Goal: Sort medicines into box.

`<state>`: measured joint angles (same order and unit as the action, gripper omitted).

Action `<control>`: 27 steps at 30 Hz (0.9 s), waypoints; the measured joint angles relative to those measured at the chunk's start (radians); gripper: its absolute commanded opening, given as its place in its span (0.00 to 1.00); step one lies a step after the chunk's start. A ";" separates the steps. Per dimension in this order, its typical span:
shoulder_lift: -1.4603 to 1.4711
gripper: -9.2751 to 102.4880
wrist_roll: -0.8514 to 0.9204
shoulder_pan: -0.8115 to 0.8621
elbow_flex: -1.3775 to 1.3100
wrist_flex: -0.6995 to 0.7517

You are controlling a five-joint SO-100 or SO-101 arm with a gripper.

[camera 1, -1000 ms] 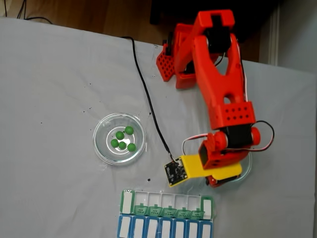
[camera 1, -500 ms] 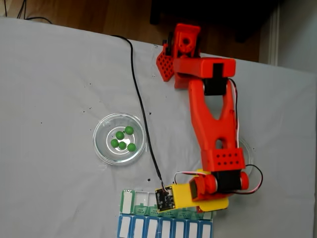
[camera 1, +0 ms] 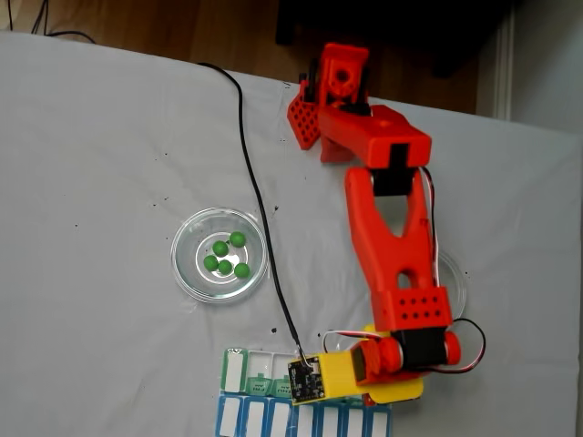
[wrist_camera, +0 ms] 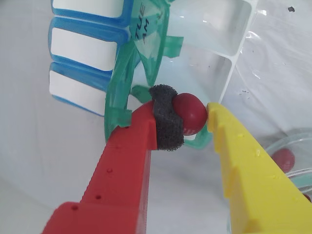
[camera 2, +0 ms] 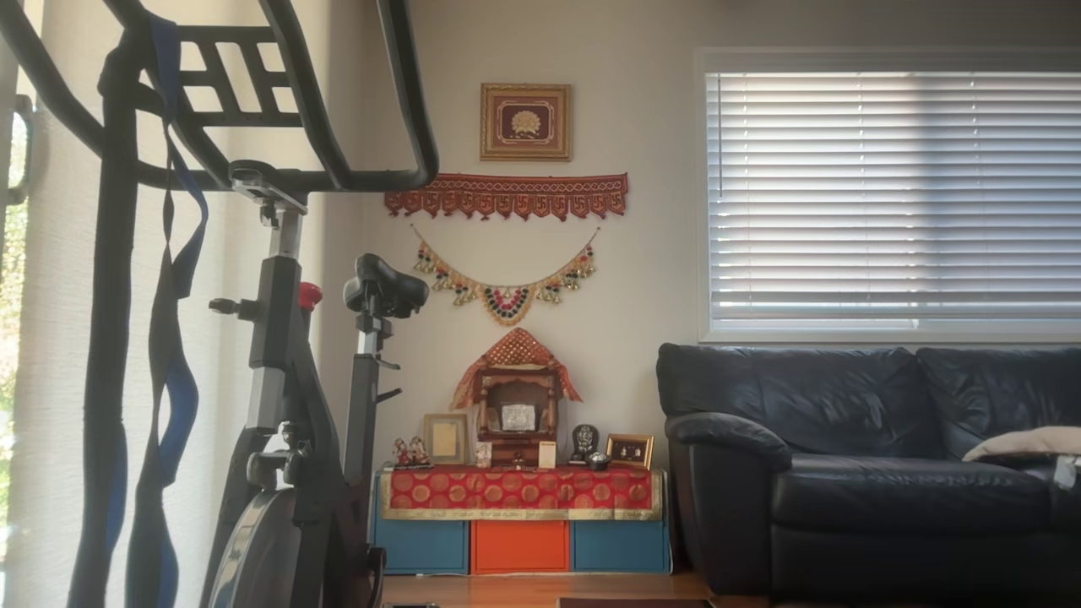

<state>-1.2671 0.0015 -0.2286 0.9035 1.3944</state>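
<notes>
The step in hand looks like the drop: a dark red ball (wrist_camera: pixel 190 113) has to land in an open white compartment of the green-lidded box (wrist_camera: pixel 146 58), not on a raised lid or the divider. To do it well, I would centre the ball over the cell mouth, keep it low so it cannot bounce out, and part the jaws only a little, since so round and glossy a thing will roll at the slightest tilt.

The tool (wrist_camera: pixel 187 117) is clamped on that ball, its jaws only a ball's width apart: the foam pad (wrist_camera: pixel 165 124) on the red finger presses one side and the yellow finger (wrist_camera: pixel 243 161) touches the other. In the wrist view the ball sits just beside an upright green lid, over the box's clear-walled cells.

In the fixed view the tool (camera 1: pixel 360 387) hangs over the box (camera 1: pixel 239 369), and 5 green balls (camera 1: pixel 226 256) lie in a glass dish (camera 1: pixel 187 264) up and to the left of the box on the surface (camera 1: pixel 91 182).
</notes>
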 measured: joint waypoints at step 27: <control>0.009 0.28 0.003 0.009 -0.028 0.038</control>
<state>-1.2579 0.0046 -0.2194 0.8759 1.4327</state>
